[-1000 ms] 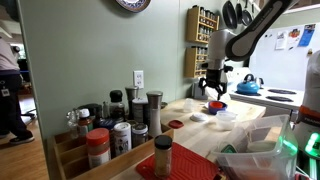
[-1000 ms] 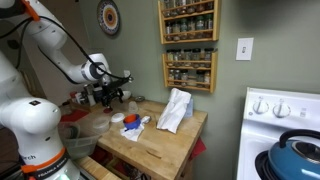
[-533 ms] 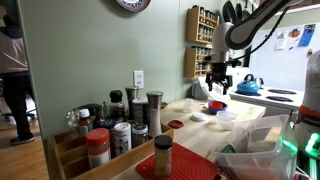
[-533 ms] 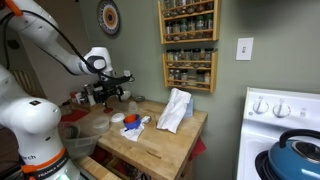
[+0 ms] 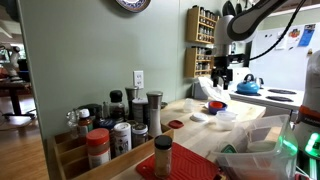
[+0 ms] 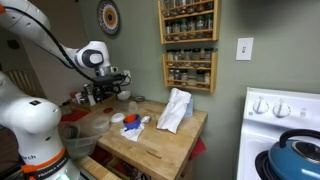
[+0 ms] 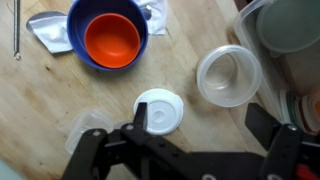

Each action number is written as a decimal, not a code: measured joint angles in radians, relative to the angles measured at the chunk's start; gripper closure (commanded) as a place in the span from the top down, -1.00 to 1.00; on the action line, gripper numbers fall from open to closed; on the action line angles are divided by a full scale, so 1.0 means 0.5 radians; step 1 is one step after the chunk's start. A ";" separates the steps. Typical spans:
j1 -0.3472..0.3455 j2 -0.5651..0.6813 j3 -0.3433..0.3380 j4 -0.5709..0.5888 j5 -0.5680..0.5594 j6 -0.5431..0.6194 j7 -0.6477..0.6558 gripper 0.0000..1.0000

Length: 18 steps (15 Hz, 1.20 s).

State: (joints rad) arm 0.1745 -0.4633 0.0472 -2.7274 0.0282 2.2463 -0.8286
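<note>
- Wood butcher-block top fills the wrist view. Bare board shows left of the white lid and in the strip between that lid and the clear tub.
- Blue bowl with an orange bowl nested inside sits at the top edge, apart from the lid. A crumpled white wrapper lies against its left side.
- Larger clear container crowds the upper right corner. A small clear container lies near the lower left.
- In an exterior view the top's near edge has open board. A white cloth lies toward the stove side, and spice racks hang on the wall behind.
- Arm arches up from its base, then slopes down to the wrist. The gripper hangs straight down above the far end of the top, clear of everything on it.
- Claw released: in the wrist view both fingers stand wide apart with nothing between them. The white lid lies on the board below, just ahead of the fingertips, untouched.
- Labels on the foreground spice jars and on the rack jars are too small to read.
- Blue kettle sits on the stove beyond the arm.
</note>
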 measured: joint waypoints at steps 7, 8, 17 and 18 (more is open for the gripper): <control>0.290 0.196 0.024 -0.051 0.018 0.270 -0.307 1.00; 0.307 0.256 0.024 -0.051 0.018 0.361 -0.357 1.00; 0.275 0.654 -0.008 -0.048 0.031 0.717 -1.020 0.47; 0.268 0.678 -0.008 -0.048 0.039 0.722 -1.101 0.31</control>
State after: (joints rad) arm 0.3083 -0.1240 0.0434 -2.7514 0.0479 2.6075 -1.3793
